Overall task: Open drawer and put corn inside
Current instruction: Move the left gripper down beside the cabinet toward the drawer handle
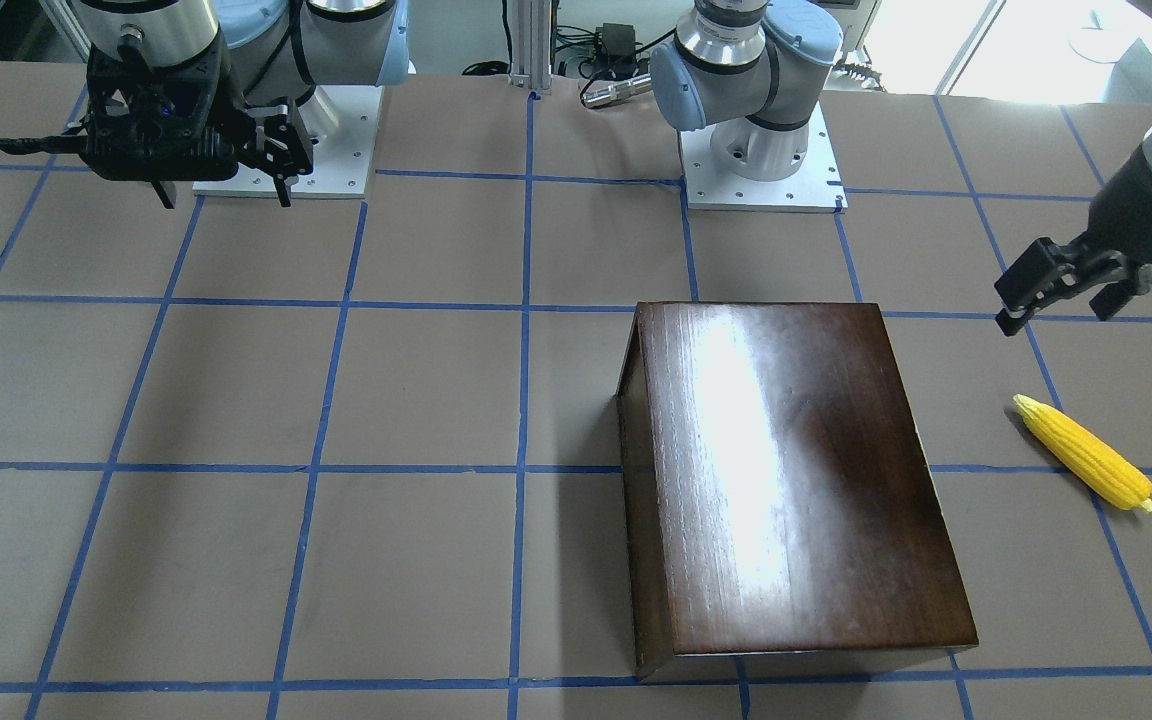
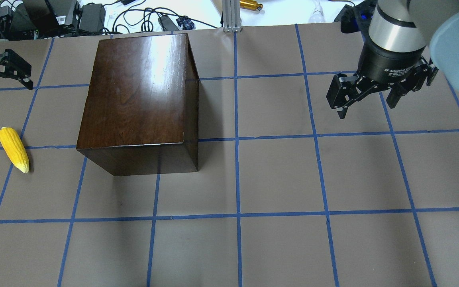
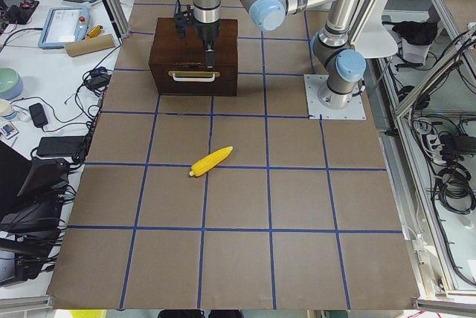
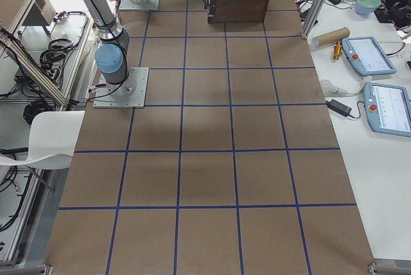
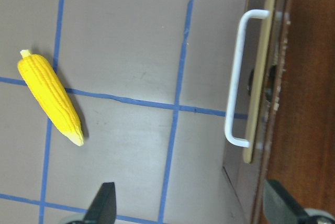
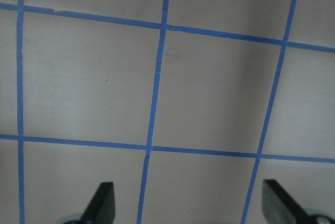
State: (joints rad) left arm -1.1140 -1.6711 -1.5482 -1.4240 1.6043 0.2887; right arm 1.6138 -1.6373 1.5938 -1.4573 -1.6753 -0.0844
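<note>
Left end effector (image 2: 6,88): released, fingers spread, holding nothing, raised above the table (image 2: 277,179). The corn (image 2: 13,148) lies flat on the table near it, on the side of it away from the box, touching nothing else. On its other side stands the box (image 2: 138,87), whose drawer (image 5: 257,77) faces this end effector, shut, pull (image 5: 236,77) untouched. Right end effector (image 2: 367,109): released, empty, above bare table, well apart from the box and farthest from the corn.
</note>
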